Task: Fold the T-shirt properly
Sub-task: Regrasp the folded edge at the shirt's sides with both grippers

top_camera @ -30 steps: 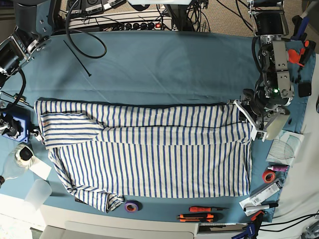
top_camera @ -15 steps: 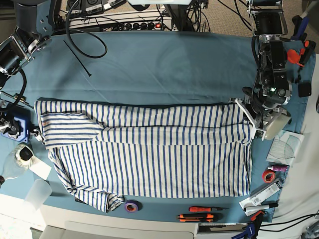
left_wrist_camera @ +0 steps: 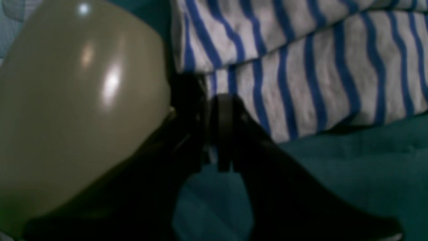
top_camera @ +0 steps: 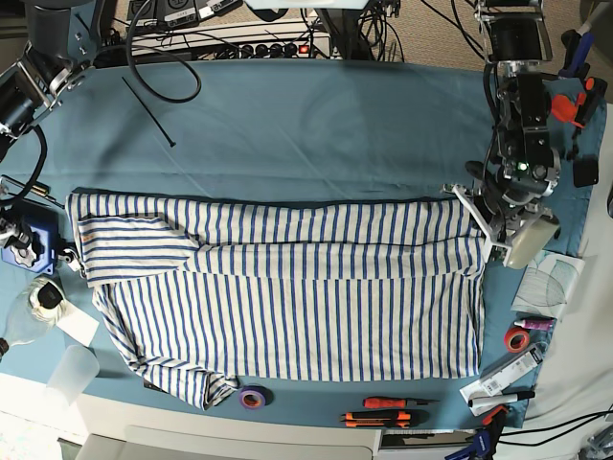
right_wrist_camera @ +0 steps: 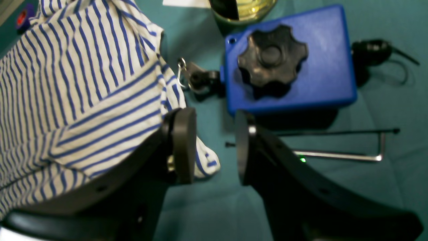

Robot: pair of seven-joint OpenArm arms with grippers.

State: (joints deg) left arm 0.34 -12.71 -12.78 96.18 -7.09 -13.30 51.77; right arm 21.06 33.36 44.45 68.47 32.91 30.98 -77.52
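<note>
Teal tablecloth [top_camera: 316, 125] over a bench, cables and a power strip [top_camera: 259, 48] along the far edge. No legible writing anywhere.

Left gripper [left_wrist_camera: 214, 134] at the scene's right: dark jaws pinched nearly together on the T-shirt's [top_camera: 287, 297] edge where two striped layers stack. Blurry, but cloth sits in the pinch, so it's clamped on the shirt. A glossy olive rounded housing [left_wrist_camera: 77, 110] fills the left of the wrist view; the base view shows it as a pale capsule beside the shirt's right edge.

Right gripper [right_wrist_camera: 214, 147] at the scene's left: flat round pads parted, nothing between them, the shirt's corner and teal under the gap. One pad [right_wrist_camera: 183, 144] sits over the shirt's rumpled corner; it doesn't touch.

Shirt: soft white knit, thin blue stripes, spread wide mid-table, far part folded over.

The right wrist view shows the detail by that corner: blue plastic block [right_wrist_camera: 291, 63] with a black lobed knob [right_wrist_camera: 271, 57], a metal hex key [right_wrist_camera: 344, 155], a glass jar [right_wrist_camera: 244, 8].

Near edge in base view: purple tape roll [top_camera: 252, 398], orange-handled tools [top_camera: 383, 412].
</note>
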